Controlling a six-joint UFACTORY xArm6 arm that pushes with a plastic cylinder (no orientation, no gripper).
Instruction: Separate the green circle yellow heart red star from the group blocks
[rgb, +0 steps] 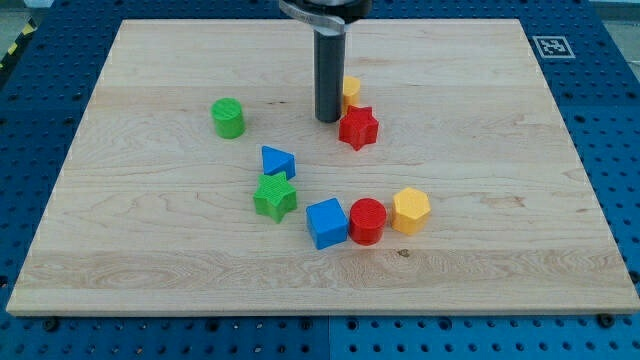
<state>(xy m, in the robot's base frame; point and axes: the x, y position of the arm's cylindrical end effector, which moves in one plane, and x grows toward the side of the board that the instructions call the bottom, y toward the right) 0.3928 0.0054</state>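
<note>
My tip (328, 119) rests on the board just left of the red star (358, 128) and the yellow heart (350, 89), which is partly hidden behind the rod. The star and heart touch each other. The green circle (228, 118) stands alone at the view's left, well away from my tip. Lower down sit a blue triangle (277, 161) touching a green star (274, 196), then a blue cube (326, 223), a red circle (367, 221) and a yellow hexagon (410, 211) in a curved row.
The blocks lie on a light wooden board (520, 240) set on a blue perforated table. A black-and-white marker (551, 46) sits at the board's top right corner.
</note>
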